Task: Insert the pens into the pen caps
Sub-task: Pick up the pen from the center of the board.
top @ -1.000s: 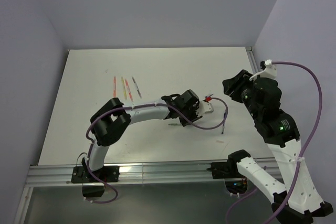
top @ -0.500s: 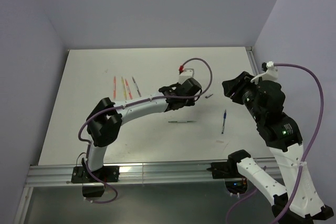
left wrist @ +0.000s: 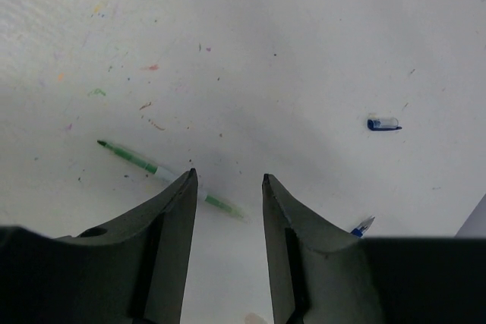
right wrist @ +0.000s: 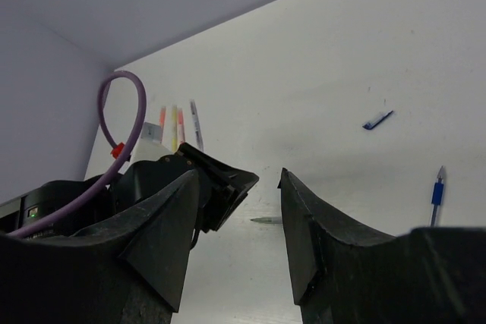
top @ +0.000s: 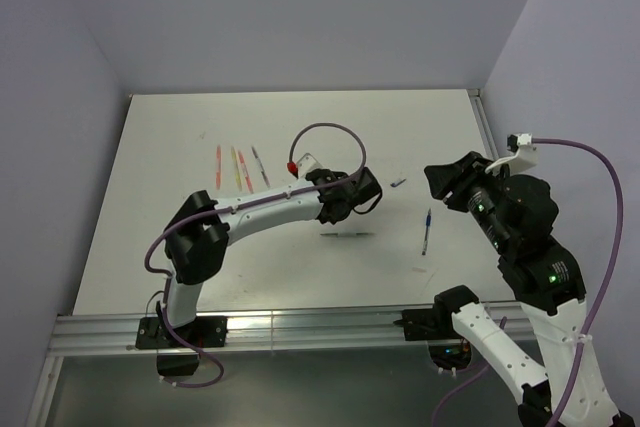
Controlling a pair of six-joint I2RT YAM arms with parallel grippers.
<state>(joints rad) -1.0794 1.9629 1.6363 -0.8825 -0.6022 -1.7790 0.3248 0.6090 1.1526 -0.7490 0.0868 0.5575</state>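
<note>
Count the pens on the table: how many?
6. Four lie side by side far left: red pen, yellow pen, orange pen, grey pen. A green pen lies in the middle, a blue pen to its right. Others may be hidden.

Matt, faintly textured white table (left wrist: 319, 28); dull dark plastic left gripper (left wrist: 228, 176); smooth plastic green pen (left wrist: 137, 159).

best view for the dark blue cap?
Left wrist: the dark blue cap lies in the open, big enough to show its dark end and paler body. Top external shows only a tiny speck; right wrist shows a thin blue sliver.
</note>
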